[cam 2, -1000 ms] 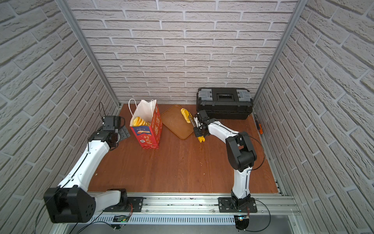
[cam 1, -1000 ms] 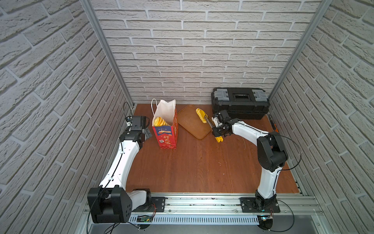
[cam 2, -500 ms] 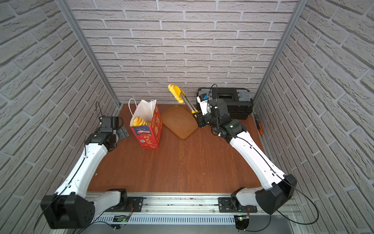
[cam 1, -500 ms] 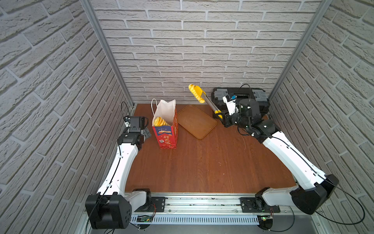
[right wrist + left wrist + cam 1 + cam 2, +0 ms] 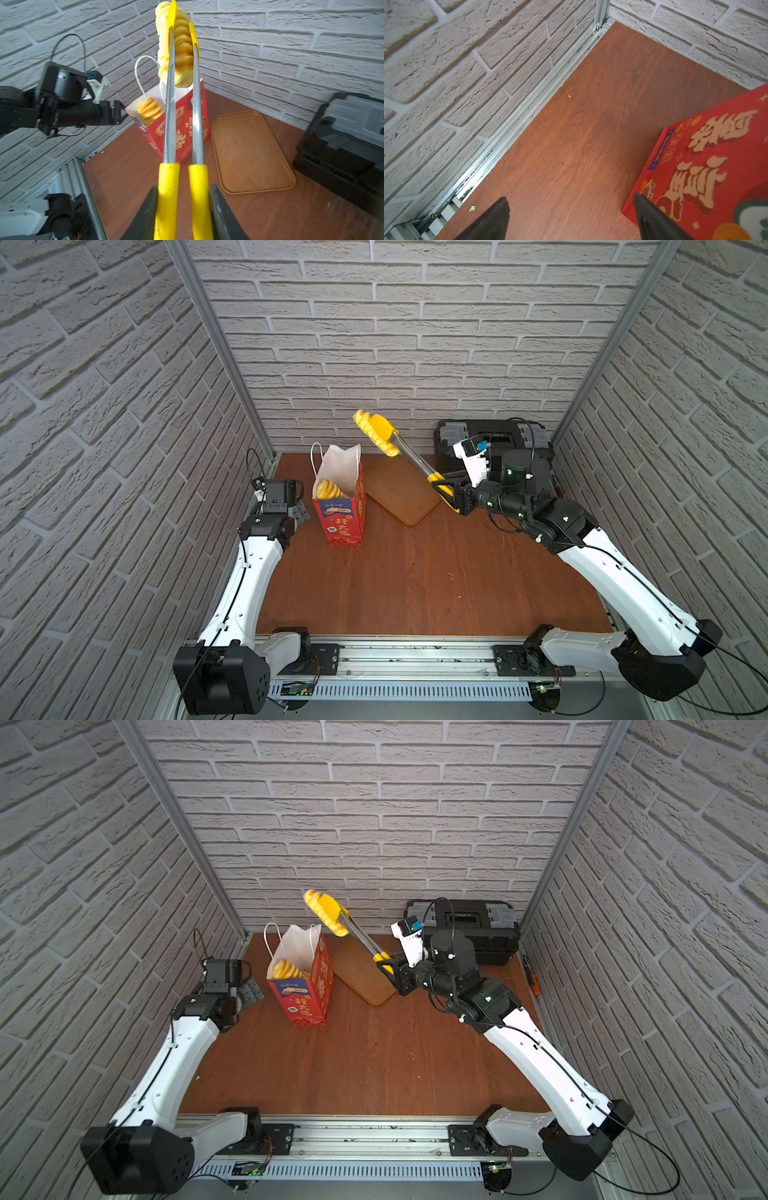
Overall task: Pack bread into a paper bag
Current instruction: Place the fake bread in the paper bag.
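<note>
1. Right claw (image 5: 184,193): clenched on the yellow handles of the tongs (image 5: 169,124). The tong tips pinched a ridged spiral roll (image 5: 180,52), which was raised at upper centre of the right wrist view, well clear of the surface (image 5: 415,572).
2. Paper bag (image 5: 338,518): stood upright at centre-left in both top views with its mouth open. One bread piece (image 5: 328,489) showed inside, near the rim. The roll hung up and to the right of the mouth in a top view and was not yet over it.
3. Left claw (image 5: 570,198): released and empty, just beside the bag's red base. Whether it touched the bag could not be told.
4. Hazard, slip: the roll was held only by two narrow tips at the far end of long tongs. A slackened squeeze or a sharp swing would likely drop it onto the tray (image 5: 401,493) or the surface.
5. Hazard, missed mouth: the opening was narrow and the contents already sat high. The roll could catch the rim, perch on the piece below, and tip out.
6. Hazard, toppling: the bag was tall, light and ungripped. A sideways push from the tongs or the roll could knock it over.
7. Hazard, crushing: tongs lowered too far would press on the bread within.
</note>
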Tool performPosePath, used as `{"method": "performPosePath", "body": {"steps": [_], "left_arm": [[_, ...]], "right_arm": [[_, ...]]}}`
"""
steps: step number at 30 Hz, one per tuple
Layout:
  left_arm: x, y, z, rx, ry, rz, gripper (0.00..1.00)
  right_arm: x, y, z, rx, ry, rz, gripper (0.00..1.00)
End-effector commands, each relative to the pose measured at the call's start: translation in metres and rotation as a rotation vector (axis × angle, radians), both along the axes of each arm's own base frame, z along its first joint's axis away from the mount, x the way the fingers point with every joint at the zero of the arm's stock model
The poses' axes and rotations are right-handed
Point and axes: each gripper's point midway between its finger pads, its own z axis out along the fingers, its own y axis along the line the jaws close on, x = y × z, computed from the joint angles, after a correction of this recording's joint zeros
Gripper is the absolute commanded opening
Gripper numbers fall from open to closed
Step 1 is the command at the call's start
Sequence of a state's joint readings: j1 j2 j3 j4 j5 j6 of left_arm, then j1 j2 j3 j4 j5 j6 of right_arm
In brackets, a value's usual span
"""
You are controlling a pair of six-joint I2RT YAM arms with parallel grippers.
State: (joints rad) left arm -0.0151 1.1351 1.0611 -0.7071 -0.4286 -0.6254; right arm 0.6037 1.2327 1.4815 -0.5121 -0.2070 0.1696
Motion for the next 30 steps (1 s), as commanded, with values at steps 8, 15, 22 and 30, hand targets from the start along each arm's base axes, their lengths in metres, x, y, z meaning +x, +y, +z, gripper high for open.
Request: {"method": "performPosePath", "body": {"steps": [8, 15, 22, 30], "left_arm": [[0.004, 0.001, 0.014, -0.007, -0.044, 0.010, 0.95], [0.004, 0.001, 0.010, -0.007, -0.034, 0.007, 0.95], [0.003, 0.001, 0.007, -0.006, -0.030, 0.008, 0.95], [0.004, 0.001, 0.004, -0.006, -0.019, 0.007, 0.95]], "right_arm": [[-0.029, 0.054, 0.052, 0.167, -0.068, 0.214, 0.05], [-0.015, 0.068, 0.008, 0.146, 0.049, 0.182, 0.05], [-0.006, 0.067, -0.012, 0.100, 0.077, 0.134, 0.05], [0.003, 0.074, -0.033, 0.064, 0.122, 0.122, 0.06]]}}
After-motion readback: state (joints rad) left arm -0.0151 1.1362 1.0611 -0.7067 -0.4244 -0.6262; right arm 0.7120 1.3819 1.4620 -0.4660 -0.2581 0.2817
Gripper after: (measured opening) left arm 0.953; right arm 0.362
